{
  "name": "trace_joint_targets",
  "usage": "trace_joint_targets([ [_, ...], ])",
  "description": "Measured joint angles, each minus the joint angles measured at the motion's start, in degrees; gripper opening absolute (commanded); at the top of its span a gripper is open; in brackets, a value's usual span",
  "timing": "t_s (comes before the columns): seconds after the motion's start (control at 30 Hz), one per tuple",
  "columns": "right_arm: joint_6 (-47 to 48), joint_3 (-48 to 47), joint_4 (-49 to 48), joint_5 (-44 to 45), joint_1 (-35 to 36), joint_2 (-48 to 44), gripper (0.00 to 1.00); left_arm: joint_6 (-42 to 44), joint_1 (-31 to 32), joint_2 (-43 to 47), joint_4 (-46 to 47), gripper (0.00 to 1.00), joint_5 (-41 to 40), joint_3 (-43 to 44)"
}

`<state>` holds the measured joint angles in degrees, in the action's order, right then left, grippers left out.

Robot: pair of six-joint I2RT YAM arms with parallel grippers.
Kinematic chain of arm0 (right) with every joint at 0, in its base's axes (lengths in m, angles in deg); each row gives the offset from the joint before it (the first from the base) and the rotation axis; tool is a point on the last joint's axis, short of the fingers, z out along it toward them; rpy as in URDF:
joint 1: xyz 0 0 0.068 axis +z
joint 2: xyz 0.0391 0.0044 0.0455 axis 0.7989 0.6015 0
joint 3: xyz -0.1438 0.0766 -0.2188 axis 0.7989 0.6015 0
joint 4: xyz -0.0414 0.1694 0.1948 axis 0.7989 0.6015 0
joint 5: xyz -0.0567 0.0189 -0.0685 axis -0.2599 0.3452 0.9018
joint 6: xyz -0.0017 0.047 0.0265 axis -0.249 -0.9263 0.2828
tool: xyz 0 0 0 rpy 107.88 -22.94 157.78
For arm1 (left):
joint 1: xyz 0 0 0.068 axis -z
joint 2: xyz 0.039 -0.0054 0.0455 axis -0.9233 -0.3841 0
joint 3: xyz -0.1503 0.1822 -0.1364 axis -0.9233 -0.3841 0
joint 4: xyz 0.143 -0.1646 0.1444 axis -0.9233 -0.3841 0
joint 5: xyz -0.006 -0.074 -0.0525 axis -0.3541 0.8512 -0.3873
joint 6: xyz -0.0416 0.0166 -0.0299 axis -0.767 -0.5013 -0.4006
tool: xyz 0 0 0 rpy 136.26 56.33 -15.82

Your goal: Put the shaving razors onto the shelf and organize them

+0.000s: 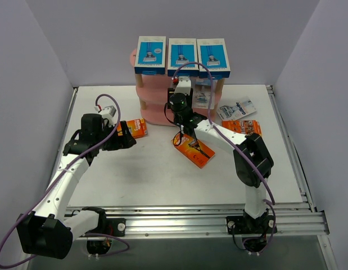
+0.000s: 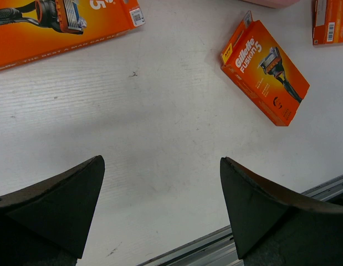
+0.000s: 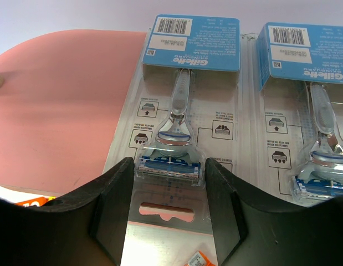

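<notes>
**Right arm in at the shelf, left arm well above the table**

At the left, the left gripper (image 1: 127,138) hung well above the white table (image 1: 134,180), its jaws spread wide with nothing between them. Just beyond it lay the first orange card (image 1: 139,128), flat on the table.

Behind that stood the pink shelf (image 1: 154,112). Three blue boxes (image 1: 182,56) lay flat in a row along its top board, faces up.

The right gripper (image 3: 168,188) reached in under that top board. Its jaws were partly closed, pinching the raised bubble over the razor head of a clear blister pack (image 3: 188,111) that lay flat on a pink board. A second blister pack (image 3: 310,111) lay just beside it on the same board.

Under the right arm a second orange card (image 1: 194,149) lay slanted on the table. Farther right, near the shelf's foot, a loose blister pack (image 1: 236,109) rested on the table, with a third orange card (image 1: 242,126) just in front of it.
</notes>
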<state>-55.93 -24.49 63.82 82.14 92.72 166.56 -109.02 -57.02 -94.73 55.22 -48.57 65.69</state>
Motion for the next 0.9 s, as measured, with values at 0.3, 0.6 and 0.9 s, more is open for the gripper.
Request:
trace_joint_targets([
  [0.3, -0.2, -0.2, 0.5, 0.0, 0.0, 0.0, 0.37, 0.0, 0.0, 0.0, 0.0, 0.94, 0.0, 0.0],
  [0.6, -0.2, -0.3, 0.7, 0.0, 0.0, 0.0, 0.43, 0.0, 0.0, 0.0, 0.0, 0.94, 0.0, 0.0],
  [0.9, -0.2, -0.7, 1.4, 0.0, 0.0, 0.0, 0.48, 0.0, 0.0, 0.0, 0.0, 0.94, 0.0, 0.0],
])
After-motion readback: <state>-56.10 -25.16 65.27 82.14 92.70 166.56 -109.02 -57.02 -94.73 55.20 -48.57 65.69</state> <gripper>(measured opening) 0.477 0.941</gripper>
